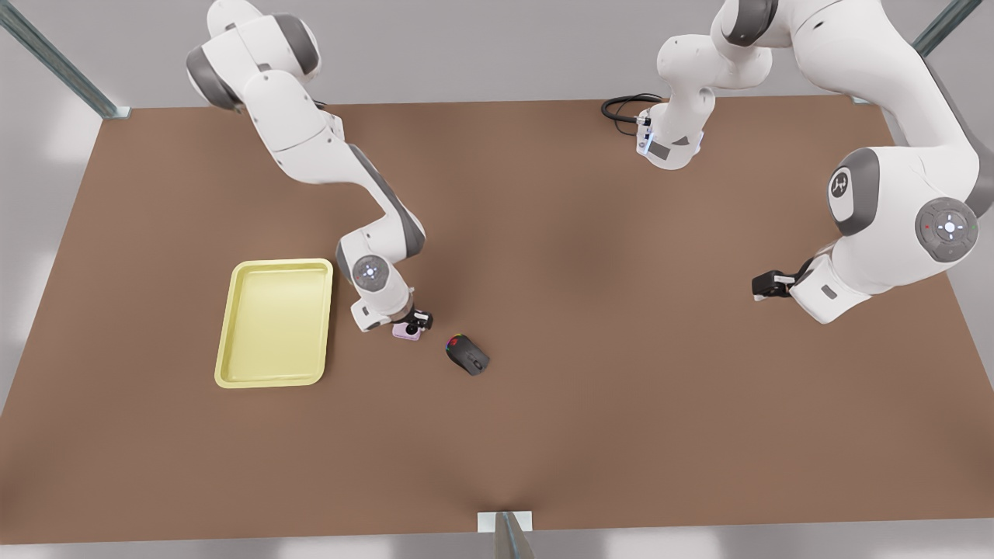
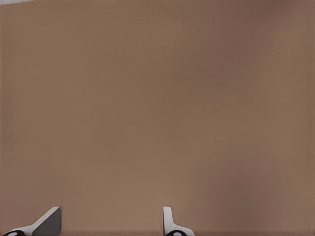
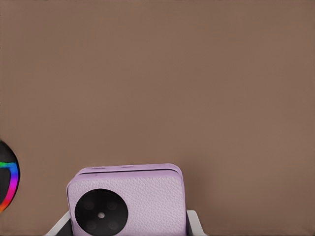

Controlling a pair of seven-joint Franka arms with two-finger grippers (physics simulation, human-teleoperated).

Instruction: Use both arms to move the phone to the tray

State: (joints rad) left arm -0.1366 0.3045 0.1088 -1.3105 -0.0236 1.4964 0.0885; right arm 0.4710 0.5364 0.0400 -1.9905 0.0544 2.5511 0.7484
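Note:
The lilac phone point(image 1: 406, 331) lies just to the right of the pale yellow tray point(image 1: 273, 265) in the front view, with a gap of table between them. My right gripper point(image 1: 411, 320) is down on the phone. In the right wrist view its fingers point(image 3: 194, 221) press both sides of the phone point(image 3: 142, 196), whose black round camera faces up. I cannot tell whether the phone rests on the table or is lifted. My left gripper point(image 1: 765, 285) waits far off at the front view's right, open over bare table point(image 2: 108, 223).
A dark grey mouse point(image 1: 467, 355) with coloured lights lies close to the phone, on the side away from the tray; its edge shows in the right wrist view point(image 3: 7, 177). A black cable point(image 1: 625, 105) loops at the table's far edge.

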